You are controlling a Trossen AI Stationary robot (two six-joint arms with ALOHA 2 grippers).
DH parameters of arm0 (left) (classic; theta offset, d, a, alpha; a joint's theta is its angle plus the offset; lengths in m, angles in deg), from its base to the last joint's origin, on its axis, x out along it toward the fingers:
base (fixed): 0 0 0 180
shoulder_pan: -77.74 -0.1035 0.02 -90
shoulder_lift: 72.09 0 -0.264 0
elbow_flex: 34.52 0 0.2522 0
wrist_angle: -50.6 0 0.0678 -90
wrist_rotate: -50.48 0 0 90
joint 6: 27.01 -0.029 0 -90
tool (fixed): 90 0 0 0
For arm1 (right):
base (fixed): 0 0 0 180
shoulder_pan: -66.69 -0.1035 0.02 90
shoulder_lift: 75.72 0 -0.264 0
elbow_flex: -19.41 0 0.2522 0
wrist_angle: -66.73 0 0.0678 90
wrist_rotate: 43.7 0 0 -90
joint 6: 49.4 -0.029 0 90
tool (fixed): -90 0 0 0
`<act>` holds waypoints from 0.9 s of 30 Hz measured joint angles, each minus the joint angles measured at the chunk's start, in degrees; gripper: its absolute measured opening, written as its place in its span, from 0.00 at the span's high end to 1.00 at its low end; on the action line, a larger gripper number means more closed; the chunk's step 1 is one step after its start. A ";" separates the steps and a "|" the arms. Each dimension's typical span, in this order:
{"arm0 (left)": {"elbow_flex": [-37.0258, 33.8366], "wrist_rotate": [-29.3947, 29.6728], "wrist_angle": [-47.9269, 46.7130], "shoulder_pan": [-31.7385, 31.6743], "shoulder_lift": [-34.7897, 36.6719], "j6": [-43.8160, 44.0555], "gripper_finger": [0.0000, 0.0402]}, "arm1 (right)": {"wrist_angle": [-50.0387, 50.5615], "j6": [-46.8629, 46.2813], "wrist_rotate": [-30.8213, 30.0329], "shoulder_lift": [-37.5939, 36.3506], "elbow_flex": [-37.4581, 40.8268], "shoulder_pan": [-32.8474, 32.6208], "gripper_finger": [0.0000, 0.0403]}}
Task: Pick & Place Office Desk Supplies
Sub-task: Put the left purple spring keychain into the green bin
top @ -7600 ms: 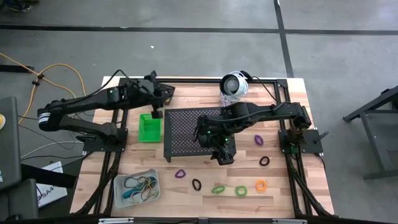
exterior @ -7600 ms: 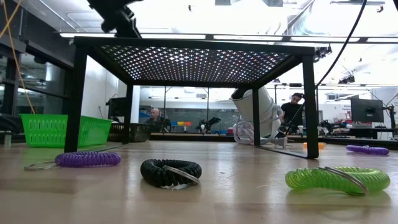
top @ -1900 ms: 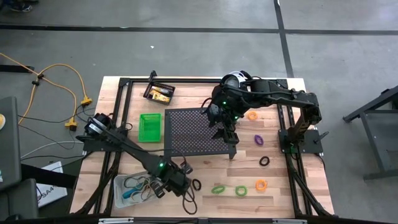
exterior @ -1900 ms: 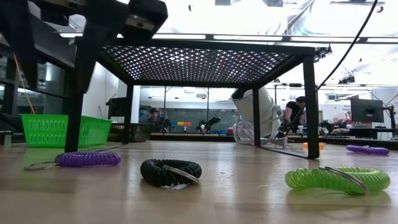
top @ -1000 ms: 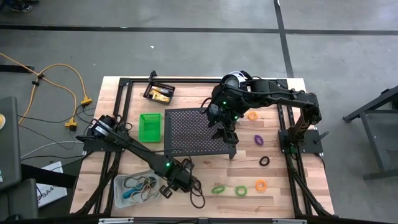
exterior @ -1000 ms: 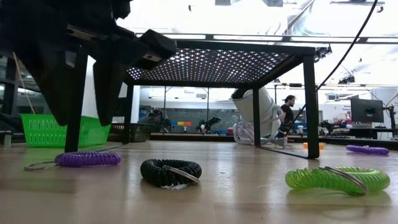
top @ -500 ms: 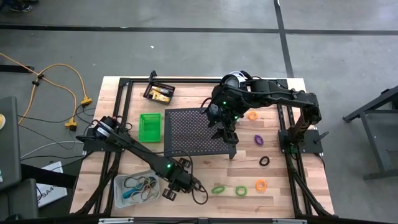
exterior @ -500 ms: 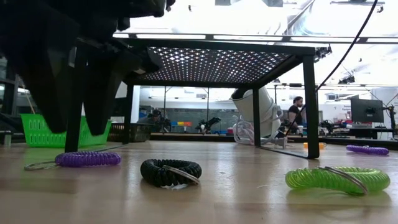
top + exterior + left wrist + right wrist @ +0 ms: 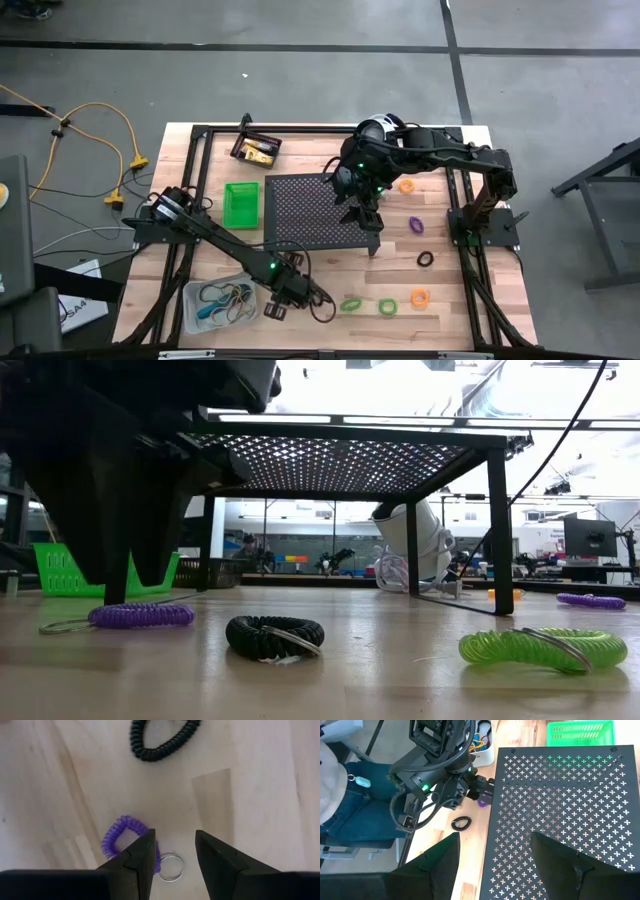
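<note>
Wooden desk (image 9: 200, 150), near front edge: left gripper (image 9: 175, 845), fingers parted, hangs over light, springy purple coil (image 9: 117, 837); grasp across its loop.

We noted even overhead light on the table (image 9: 440, 140), with soft shadows. In the low view, ceiling lights (image 9: 420, 385) glared white, and the left arm (image 9: 110, 470) stood in black silhouette.

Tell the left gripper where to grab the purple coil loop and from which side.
Grip the purple coil across one strand, coming straight down. It lies flat on the table, its key ring alongside. The left gripper hangs open above it; one finger covers the coil's edge.
</note>
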 joint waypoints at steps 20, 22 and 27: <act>-0.04 6.66 -1.45 0.97 -1.06 7.40 0.67 | 0.02 -0.02 0.02 0.00 0.00 0.00 0.43; -0.04 6.68 -1.57 0.97 -1.31 7.39 0.67 | -0.02 -0.02 0.02 0.00 0.00 0.00 0.43; -0.04 7.67 -1.91 0.96 -1.29 7.38 0.67 | -0.13 -0.04 0.09 0.00 0.00 0.00 0.43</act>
